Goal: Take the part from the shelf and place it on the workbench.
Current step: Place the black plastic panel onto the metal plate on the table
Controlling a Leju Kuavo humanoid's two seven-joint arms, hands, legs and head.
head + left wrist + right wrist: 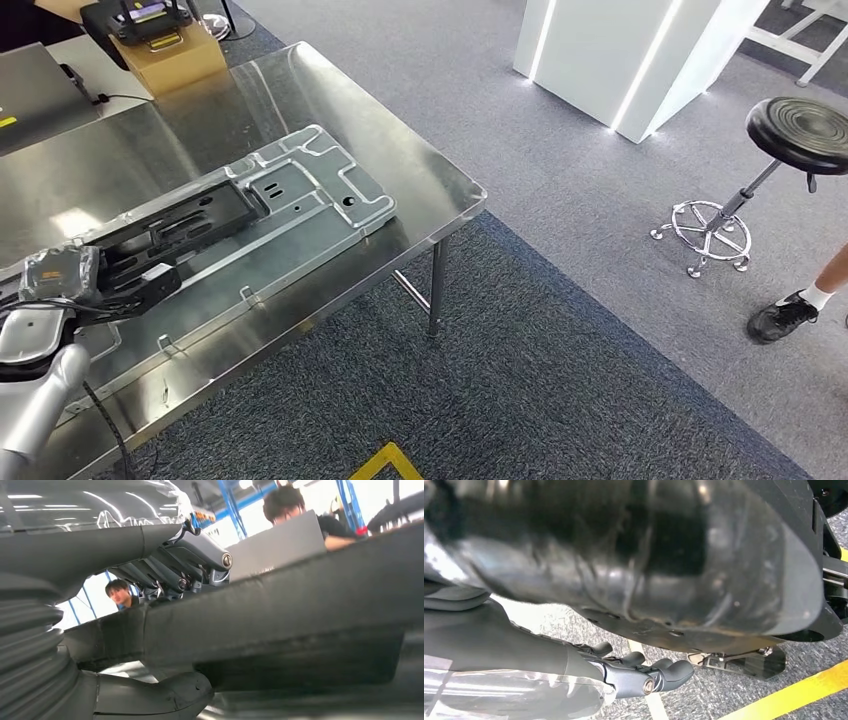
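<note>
Step in hand: placement; the part (pixel 190 222), one long black rail-like piece, lies along the steel worktop (pixel 420 165) with its far end over a grey stamped panel (pixel 330 195); judged from this, the shelf stage is complete and the set-down is at or near its end.

Left hand (pixel 60 275): closed around the middle stretch of the part; the left wrist view shows the thumb (pixel 155 697) under the black bar and the fingers (pixel 200 555) curled over its upper edge; whether the part's full weight rests on the panel and worktop cannot be told.

Right hand (pixel 644 672): hangs low over the carpeted floor, fingers curled in, holding nothing.

Next move, as a judgement: confirm the part is seated flat; spread the fingers; withdraw the hand back along the part's axis without dragging the bar or shifting the panel beneath it.

Count: one part; one panel, ahead of the left hand; one worktop; one cardboard box (pixel 175 55) well beyond the hand at the far end of the worktop; one black stool (pixel 790 135) on the floor, well apart to the right; two people in the left wrist view; one shoe (pixel 785 315) of a person near the stool.
</note>
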